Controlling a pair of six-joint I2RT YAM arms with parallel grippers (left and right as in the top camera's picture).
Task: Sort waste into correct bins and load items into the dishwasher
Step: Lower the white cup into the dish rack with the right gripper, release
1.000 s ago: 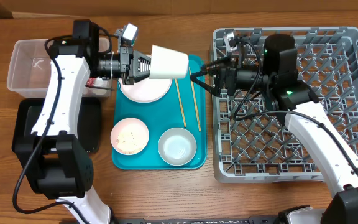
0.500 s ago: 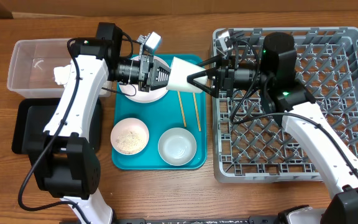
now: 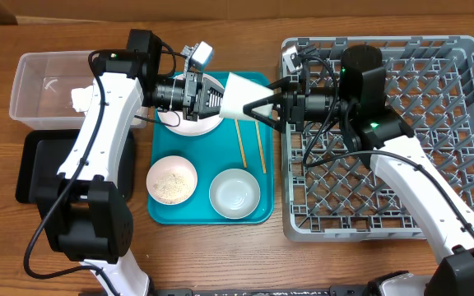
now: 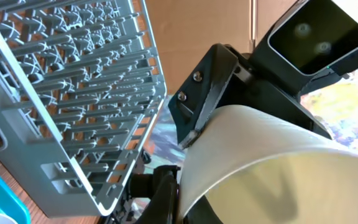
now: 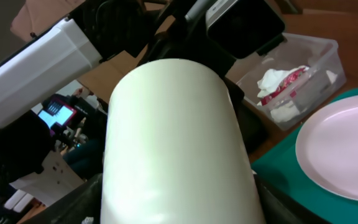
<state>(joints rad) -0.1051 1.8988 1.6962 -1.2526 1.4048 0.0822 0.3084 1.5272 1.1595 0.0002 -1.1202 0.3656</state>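
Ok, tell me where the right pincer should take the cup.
On the side wall at the cup's free end, coming from the rack side. It lies sideways in the air, the left pincer holding the other end, and the right pincer's fingers straddle the free end.

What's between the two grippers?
The small white cup: left gripper holds it, right gripper straddles its other end. Clearest in the overhead view.

The small white cup (image 3: 239,93) is smooth and matt; the dish rack (image 3: 434,123) at three o'clock is dull grey plastic. The tub (image 3: 25,62) at ten o'clock is clear glossy plastic holding crumpled paper (image 3: 81,99), on a grained wooden table (image 3: 220,255).
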